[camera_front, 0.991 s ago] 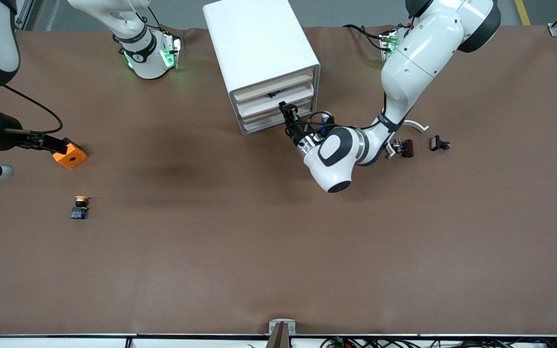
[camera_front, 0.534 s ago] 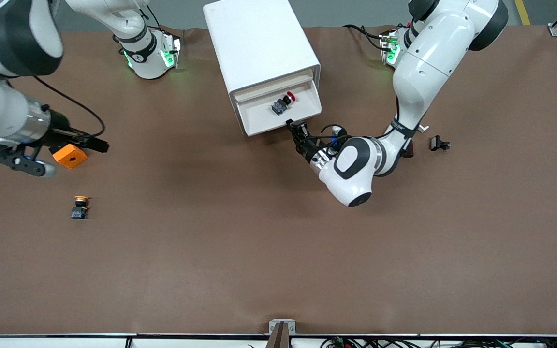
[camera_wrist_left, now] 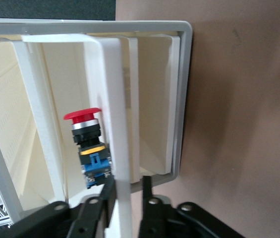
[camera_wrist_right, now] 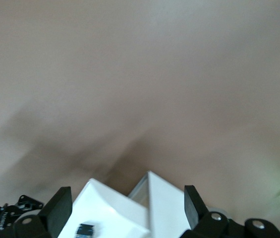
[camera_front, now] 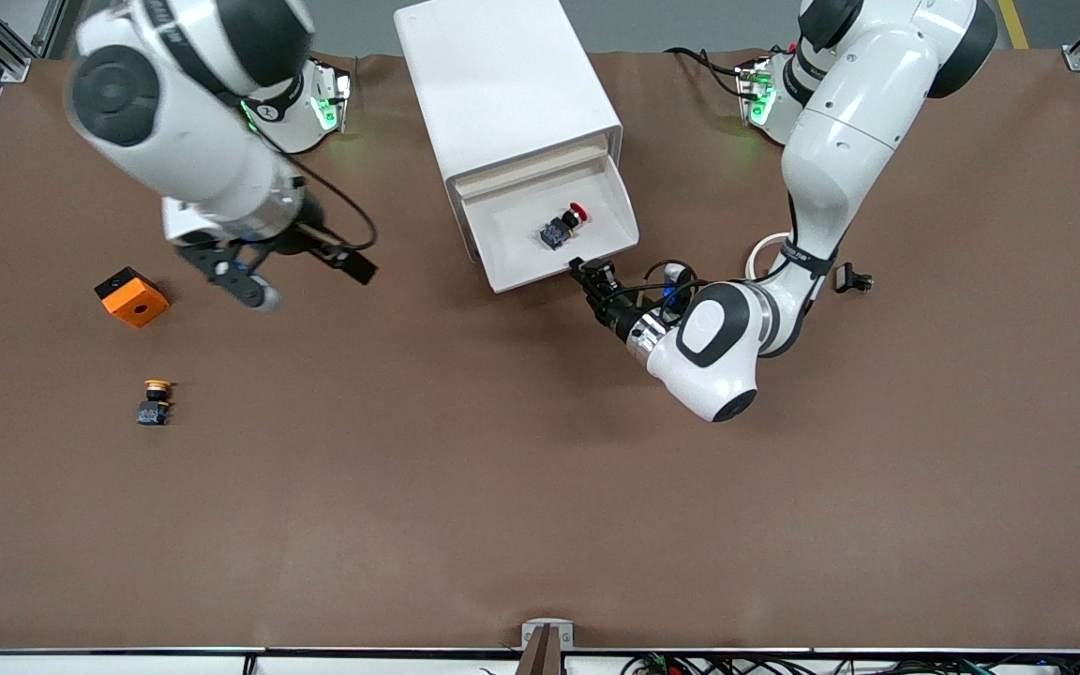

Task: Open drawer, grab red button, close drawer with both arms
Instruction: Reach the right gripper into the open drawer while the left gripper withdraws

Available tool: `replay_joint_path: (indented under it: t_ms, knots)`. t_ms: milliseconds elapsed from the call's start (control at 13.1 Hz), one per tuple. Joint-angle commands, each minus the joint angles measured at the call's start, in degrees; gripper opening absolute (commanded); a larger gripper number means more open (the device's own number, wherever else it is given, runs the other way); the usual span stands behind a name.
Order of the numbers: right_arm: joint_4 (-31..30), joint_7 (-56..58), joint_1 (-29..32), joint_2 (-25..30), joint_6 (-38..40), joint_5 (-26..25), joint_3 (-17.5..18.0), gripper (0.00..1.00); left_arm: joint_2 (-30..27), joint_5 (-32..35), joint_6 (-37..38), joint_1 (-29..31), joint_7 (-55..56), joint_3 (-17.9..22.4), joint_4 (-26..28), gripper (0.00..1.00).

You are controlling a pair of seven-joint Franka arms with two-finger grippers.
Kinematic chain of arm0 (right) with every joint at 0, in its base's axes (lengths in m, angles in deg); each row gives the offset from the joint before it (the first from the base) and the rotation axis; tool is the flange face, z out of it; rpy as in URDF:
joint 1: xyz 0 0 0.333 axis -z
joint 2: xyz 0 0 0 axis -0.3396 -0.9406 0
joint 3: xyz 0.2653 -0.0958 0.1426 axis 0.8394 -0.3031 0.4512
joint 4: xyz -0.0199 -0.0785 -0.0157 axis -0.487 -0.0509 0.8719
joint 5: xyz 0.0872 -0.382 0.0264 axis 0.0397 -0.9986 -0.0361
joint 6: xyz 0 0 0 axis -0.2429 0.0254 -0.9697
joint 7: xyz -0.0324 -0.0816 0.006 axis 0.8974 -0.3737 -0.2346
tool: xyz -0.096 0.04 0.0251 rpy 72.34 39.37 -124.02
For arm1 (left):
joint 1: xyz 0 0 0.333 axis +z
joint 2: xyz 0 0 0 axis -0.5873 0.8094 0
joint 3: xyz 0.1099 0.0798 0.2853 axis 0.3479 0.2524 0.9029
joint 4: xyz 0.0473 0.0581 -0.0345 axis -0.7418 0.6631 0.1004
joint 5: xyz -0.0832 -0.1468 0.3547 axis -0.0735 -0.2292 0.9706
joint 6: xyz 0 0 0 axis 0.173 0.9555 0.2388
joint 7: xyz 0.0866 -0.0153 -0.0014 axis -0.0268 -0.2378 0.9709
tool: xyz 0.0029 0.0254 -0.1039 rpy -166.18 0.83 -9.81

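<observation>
Drawer (camera_front: pixel 554 234) stands pulled out of my white cabinet (camera_front: pixel 502 84), with the button (camera_front: pixel 563 225) lying inside it, red cap toward the cabinet. My left gripper (camera_front: pixel 585 272) sits at the drawer's front wall; its fingers (camera_wrist_left: pixel 148 191) straddle that wall with a slight gap, one inside, one outside. My right gripper (camera_front: pixel 315 258) hangs over bare table between the cabinet and the orange cube (camera_front: pixel 132 297), fingers (camera_wrist_right: pixel 58 210) spread wide, holding nothing. Nearer the front camera than the cube lies a yellow-capped button (camera_front: pixel 155 401). A small black part (camera_front: pixel 851 278) rests beside my left arm.
</observation>
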Motion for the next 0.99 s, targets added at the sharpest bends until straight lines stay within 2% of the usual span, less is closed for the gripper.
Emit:
replay_joint_path:
  t_ms: [0,229,457,686,915]
  knots:
    - [3.07,-9.11,-6.87,-4.14,-0.38,0.44,-0.84,1.0,0.17,0.81,-0.96,0.21,-0.9,0.87,-2.21,1.0]
    - [6.59,-18.34,-13.55,-9.15,-0.82,-0.08,-0.93,1.0,-0.18,5.01,-0.43,1.17,-0.82,0.87,-5.63,1.0]
    - [7.39,-27.66,-19.18,-12.93,-6.17,-2.89,-0.84,1.0,-1.32,11.25,-0.52,1.79,-0.82,1.14,-7.66,1.0]
    - [7.39,-31.1,-22.18,-15.74,-8.28,-2.99,-0.93,1.0,-2.2,16.53,-0.52,4.68,-0.9,1.4,-8.81,1.0]
    - [7.39,-32.87,-24.12,-18.21,-10.39,-2.99,-0.93,1.0,-2.73,24.6,-0.69,6.8,-0.99,1.4,-11.0,1.0]
